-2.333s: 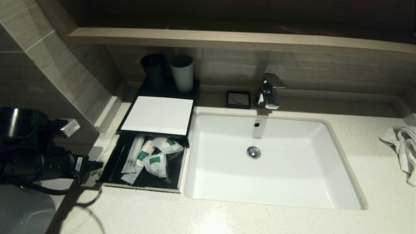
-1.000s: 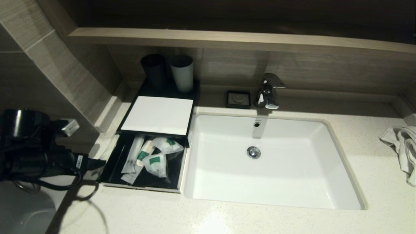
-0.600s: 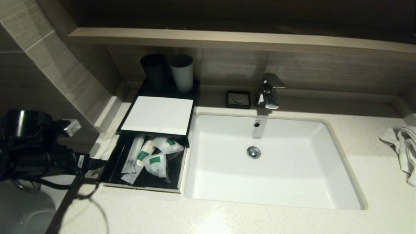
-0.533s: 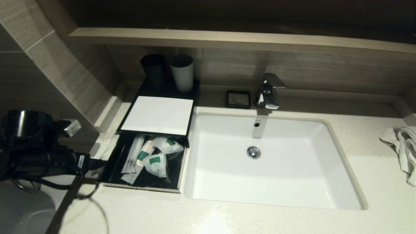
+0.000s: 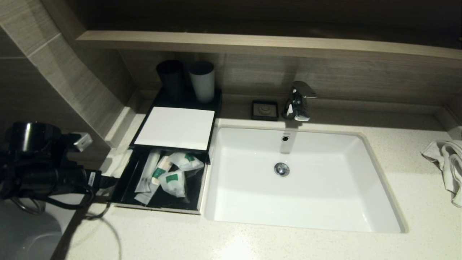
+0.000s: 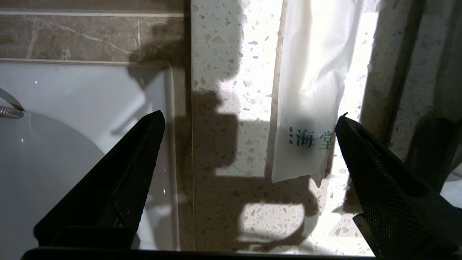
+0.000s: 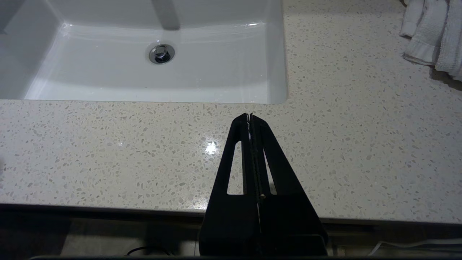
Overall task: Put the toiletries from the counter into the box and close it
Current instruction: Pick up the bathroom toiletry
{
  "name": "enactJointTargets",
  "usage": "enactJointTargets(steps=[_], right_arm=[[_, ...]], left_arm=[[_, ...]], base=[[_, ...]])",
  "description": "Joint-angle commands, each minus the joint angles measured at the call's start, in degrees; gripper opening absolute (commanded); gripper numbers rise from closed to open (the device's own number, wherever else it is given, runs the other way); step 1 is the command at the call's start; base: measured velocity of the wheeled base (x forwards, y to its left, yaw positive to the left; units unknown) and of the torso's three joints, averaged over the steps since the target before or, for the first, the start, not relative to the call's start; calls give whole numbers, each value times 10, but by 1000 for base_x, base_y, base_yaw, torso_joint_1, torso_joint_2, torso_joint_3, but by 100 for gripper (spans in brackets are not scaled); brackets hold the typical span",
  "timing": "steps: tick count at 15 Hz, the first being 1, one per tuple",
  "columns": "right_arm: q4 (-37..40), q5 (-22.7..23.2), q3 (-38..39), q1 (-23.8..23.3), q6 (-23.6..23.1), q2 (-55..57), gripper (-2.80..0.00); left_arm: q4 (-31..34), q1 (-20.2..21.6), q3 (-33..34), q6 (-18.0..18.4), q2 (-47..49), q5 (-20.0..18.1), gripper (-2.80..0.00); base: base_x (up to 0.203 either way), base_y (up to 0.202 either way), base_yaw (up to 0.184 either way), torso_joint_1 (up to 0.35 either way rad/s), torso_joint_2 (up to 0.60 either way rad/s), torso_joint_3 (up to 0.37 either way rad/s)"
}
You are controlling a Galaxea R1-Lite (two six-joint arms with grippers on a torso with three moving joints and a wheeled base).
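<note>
My left claw (image 6: pixel 249 122) hangs wide open over a slim sachet (image 6: pixel 314 90) lying on the worktop (image 5: pixel 252 242) just left of the box (image 5: pixel 175 126), whose open drawer (image 5: pixel 124 187) holds four toiletries (image 5: pixel 172 180), while my right claw (image 7: pixel 249 116) rests closed.

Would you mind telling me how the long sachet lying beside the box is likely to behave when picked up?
The sachet looks thin and creased, so probably floppy and light. Its smooth film may slip. It lies flat on the counter, so pinching it could be awkward.
</note>
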Motion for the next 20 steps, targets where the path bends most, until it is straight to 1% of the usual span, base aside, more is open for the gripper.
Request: enactJointTargets(steps=[1,11,12,20], right_arm=[[0,0,0,0,0,0,-280],[0,0,0,0,0,0,-280],[0,0,0,0,0,0,-280],[0,0,0,0,0,0,-280]], left_arm=[[0,0,-1,1,3,-1,0],[0,-2,-1,1,7,0,0],[0,-2,-1,1,6,0,-280],[0,-3,8,9,-2,-2,-280]], base=[[0,0,0,0,0,0],[0,0,0,0,0,0],[0,0,0,0,0,0],[0,0,0,0,0,0]])
